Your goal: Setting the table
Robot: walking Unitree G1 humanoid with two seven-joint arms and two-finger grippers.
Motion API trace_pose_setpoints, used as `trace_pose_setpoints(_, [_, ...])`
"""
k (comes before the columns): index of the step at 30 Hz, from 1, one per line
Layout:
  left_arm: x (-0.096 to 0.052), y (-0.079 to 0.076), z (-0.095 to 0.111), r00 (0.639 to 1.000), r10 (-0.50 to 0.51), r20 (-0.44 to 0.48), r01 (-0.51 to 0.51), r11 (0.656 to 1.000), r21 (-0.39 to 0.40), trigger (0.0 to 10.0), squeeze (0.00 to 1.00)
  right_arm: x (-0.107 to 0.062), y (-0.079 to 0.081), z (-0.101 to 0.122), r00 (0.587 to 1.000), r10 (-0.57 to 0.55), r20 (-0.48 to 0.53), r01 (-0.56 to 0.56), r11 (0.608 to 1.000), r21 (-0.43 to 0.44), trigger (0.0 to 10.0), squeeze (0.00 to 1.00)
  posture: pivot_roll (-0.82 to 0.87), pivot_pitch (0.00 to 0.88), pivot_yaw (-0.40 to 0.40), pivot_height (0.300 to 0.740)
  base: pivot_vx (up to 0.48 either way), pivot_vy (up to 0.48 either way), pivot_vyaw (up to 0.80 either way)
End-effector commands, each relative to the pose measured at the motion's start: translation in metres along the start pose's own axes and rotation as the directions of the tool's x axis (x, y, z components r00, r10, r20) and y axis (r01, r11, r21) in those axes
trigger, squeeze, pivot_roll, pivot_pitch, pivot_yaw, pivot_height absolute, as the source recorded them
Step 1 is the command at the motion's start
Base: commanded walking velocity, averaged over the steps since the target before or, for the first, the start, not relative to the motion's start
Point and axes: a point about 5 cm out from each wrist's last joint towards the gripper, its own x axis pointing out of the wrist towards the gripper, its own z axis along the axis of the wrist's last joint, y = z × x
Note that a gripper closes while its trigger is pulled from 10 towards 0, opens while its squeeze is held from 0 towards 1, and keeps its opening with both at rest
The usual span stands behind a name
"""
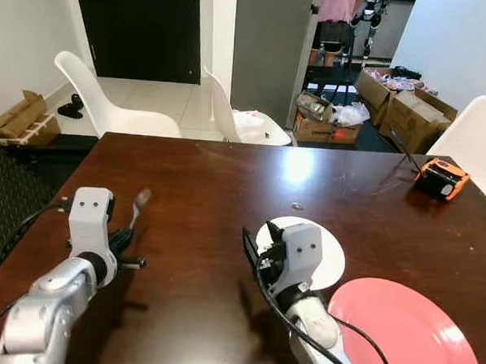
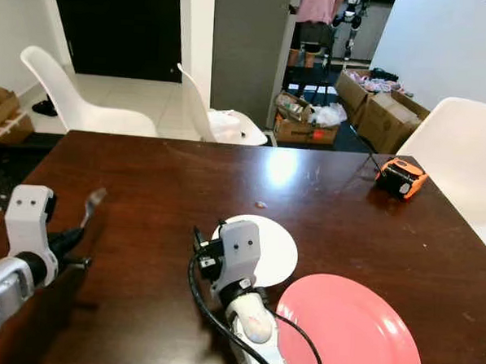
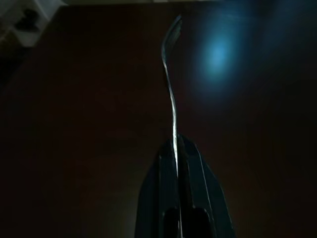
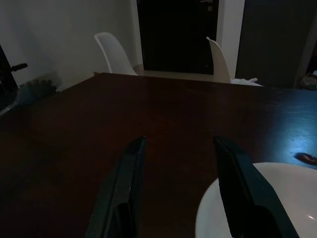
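Observation:
My left gripper [image 1: 126, 239] is shut on a silver fork [image 1: 139, 205], held above the dark wooden table [image 1: 202, 180] at its left side, tines pointing away from me. In the left wrist view the fork [image 3: 171, 84] runs out from between the closed fingers [image 3: 190, 173]. My right gripper [image 1: 254, 252] stands open with nothing between its fingers [image 4: 126, 183], just left of a small white plate [image 1: 330, 256]. A larger pink plate [image 1: 414, 334] lies at the front right, touching or overlapping the white plate's near edge.
An orange and black tape measure [image 1: 441, 178] sits at the table's far right. White chairs [image 1: 109, 101] stand behind the table and at its right [image 1: 478, 137]. Cardboard boxes [image 1: 414, 113] and a person [image 1: 337, 16] are further back.

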Motion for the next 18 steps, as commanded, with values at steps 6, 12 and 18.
trace_pose_setpoints(6, [-0.013,0.008,-0.009,0.995,0.091,0.039,-0.091,0.996,0.023,10.0,0.00,-0.002,0.004,0.004,1.000,-0.011,0.025,0.010,1.000,0.015,10.0,0.00,0.07,0.160,0.112,0.740,0.000,0.000,0.00])
trace_pose_setpoints(12, [-0.019,0.016,-0.035,0.995,0.095,-0.038,-0.095,0.996,-0.001,10.0,0.00,-0.002,0.008,0.006,0.999,-0.006,0.032,0.005,1.000,0.020,10.0,0.00,0.05,0.167,0.097,0.740,0.000,0.000,0.00])
trace_pose_setpoints(18, [-0.023,0.013,-0.037,1.000,0.017,0.003,-0.017,1.000,-0.008,10.0,0.00,-0.001,0.011,0.009,0.999,-0.002,0.037,0.001,1.000,0.023,10.0,0.00,0.05,0.178,0.073,0.740,0.000,0.000,0.00])
